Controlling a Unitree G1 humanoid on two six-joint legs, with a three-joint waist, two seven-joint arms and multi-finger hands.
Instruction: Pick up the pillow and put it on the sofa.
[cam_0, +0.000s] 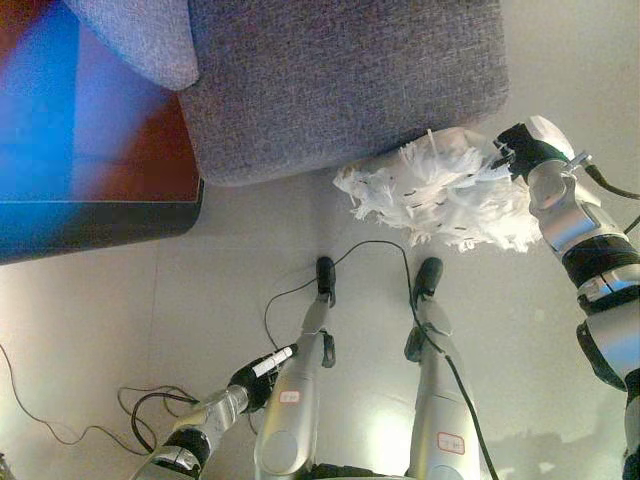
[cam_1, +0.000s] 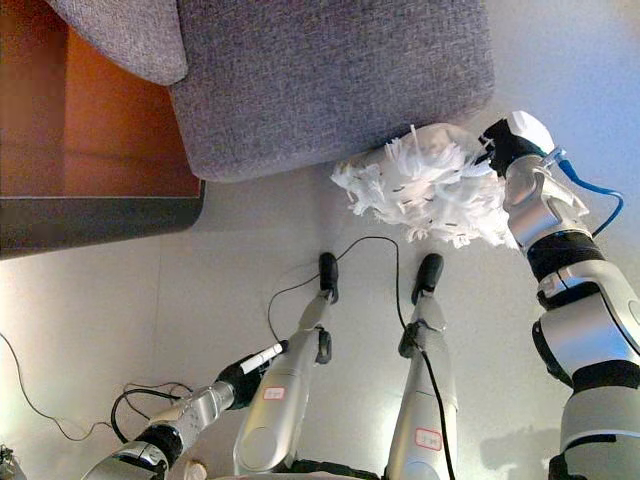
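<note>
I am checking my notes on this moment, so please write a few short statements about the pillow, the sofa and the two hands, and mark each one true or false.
1. The pillow is white and fluffy. True.
2. The pillow lies in the middle of the sofa seat. False: it is at the sofa's front edge, by the right corner, over the floor.
3. The right hand is at the pillow's right end. True.
4. The left hand is also touching the pillow. False: it hangs low at the lower left, far from the pillow.
5. The sofa is red. False: it is grey fabric.
</note>
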